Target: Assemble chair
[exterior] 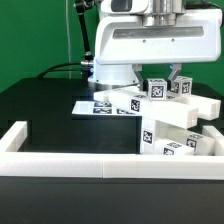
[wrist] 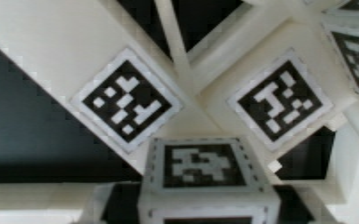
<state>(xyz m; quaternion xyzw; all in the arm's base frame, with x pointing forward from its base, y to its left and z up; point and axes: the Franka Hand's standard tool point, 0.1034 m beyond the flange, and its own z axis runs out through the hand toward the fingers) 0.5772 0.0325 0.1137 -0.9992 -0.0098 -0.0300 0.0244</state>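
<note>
The chair's parts lie in a pile at the exterior view's right: white slabs and bars (exterior: 182, 116) with black-and-white tags, leaning on each other. My gripper (exterior: 164, 82) has come down onto the top of the pile. It is shut on a small white tagged block (exterior: 157, 89). In the wrist view that block (wrist: 202, 165) sits between my dark fingers (wrist: 123, 205), pressed on both sides. Beyond it two tagged white slabs (wrist: 126, 100) slant apart in a V over the black table.
The marker board (exterior: 98, 103) lies flat on the black table beside the pile, toward the exterior view's left. A long white border rail (exterior: 90, 166) runs along the front and turns back at the left corner (exterior: 14, 136). A green wall stands behind.
</note>
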